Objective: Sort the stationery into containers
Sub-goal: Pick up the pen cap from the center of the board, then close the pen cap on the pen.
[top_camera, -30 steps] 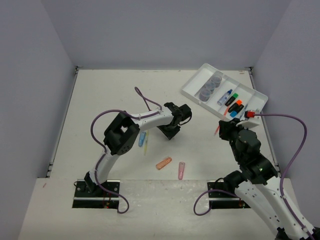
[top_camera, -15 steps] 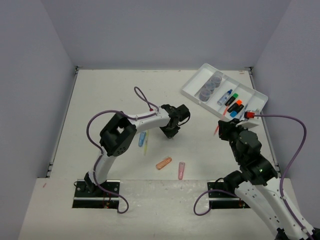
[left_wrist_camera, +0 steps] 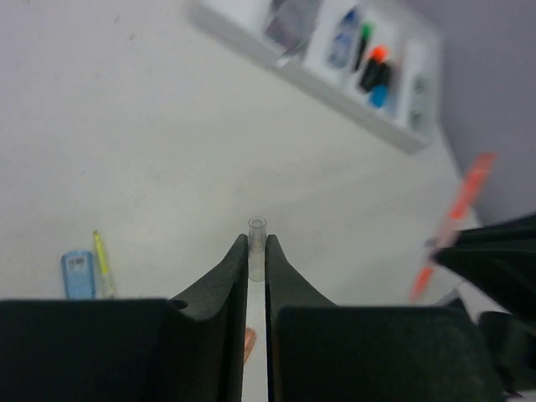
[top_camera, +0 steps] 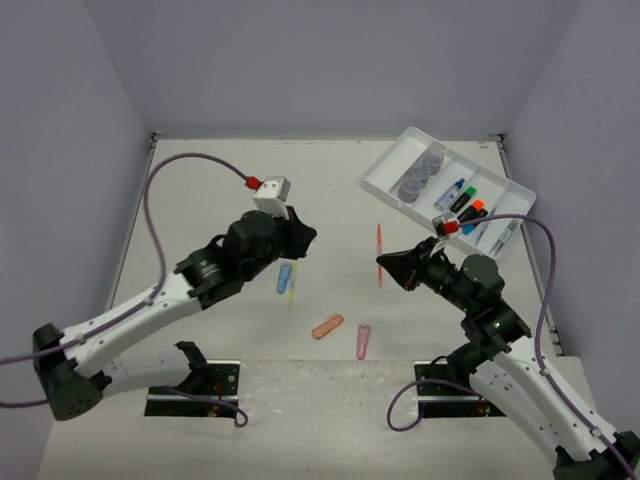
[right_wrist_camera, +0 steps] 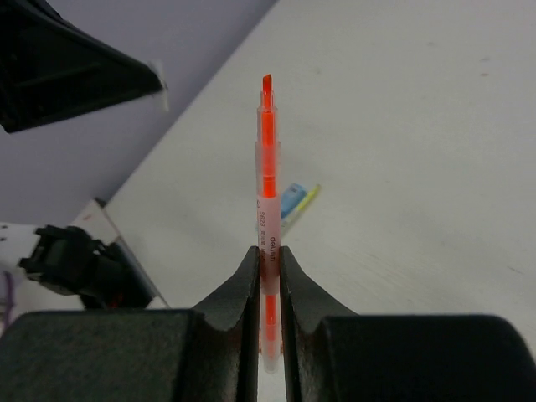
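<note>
My left gripper (top_camera: 305, 240) (left_wrist_camera: 257, 248) is shut on a small clear tube-shaped cap (left_wrist_camera: 256, 231) and holds it above the table's middle. My right gripper (top_camera: 384, 266) (right_wrist_camera: 268, 254) is shut on a thin orange pen (top_camera: 380, 240) (right_wrist_camera: 266, 167), its bare tip pointing up. The white divided tray (top_camera: 395, 160) (left_wrist_camera: 335, 88) stands at the back right. It holds the grey-blue pots (top_camera: 420, 175) and the highlighters (top_camera: 466, 206). A blue capsule (top_camera: 284, 278), a yellow pen (top_camera: 292, 290), an orange capsule (top_camera: 327, 326) and a pink capsule (top_camera: 363, 340) lie on the table.
Grey walls close in the table on the left, back and right. The blue capsule (right_wrist_camera: 291, 199) and the yellow pen (right_wrist_camera: 308, 197) lie below the left gripper. The left gripper's black fingers (right_wrist_camera: 75, 67) show at the top left of the right wrist view.
My left arm has lifted off the table and swung back, now holding the clear cap up. My right gripper has moved left from beside the tray, carrying the orange pen towards the middle.
</note>
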Available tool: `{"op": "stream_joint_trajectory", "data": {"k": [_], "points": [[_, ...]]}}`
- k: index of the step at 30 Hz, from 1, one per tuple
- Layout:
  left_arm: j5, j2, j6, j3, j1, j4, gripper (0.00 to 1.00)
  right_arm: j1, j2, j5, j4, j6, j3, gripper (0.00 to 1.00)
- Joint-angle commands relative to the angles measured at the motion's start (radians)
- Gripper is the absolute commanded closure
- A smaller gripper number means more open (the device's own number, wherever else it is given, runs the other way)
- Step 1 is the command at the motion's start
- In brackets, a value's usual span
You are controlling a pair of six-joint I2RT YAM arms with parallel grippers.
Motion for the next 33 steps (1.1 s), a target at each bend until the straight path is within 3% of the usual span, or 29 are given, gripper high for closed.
{"op": "stream_joint_trajectory", "data": {"k": [1,3,6,13,26,33], "points": [[0.223,-0.239,0.262,-0.104,0.006,0.317,1.00,0.042,0.007,-0.274,0.387,0.189,-0.140,1.00],[0.398,-0.331,0.279,-0.185,0.005,0.476,1.00,0.129,0.020,-0.257,0.547,0.229,-0.193,1.00],[0.546,-0.397,0.266,-0.273,0.005,0.630,1.00,0.279,0.069,-0.179,0.657,0.224,-0.204,1.00],[0.645,-0.455,0.217,-0.388,0.005,0.825,1.00,0.474,0.118,0.004,0.726,0.173,-0.184,1.00],[0.637,-0.479,0.175,-0.384,0.004,0.789,1.00,0.667,0.153,0.192,0.589,0.045,-0.070,1.00],[0.626,-0.491,0.166,-0.375,0.005,0.774,1.00,0.679,0.130,0.230,0.566,0.028,-0.069,1.00]]}}
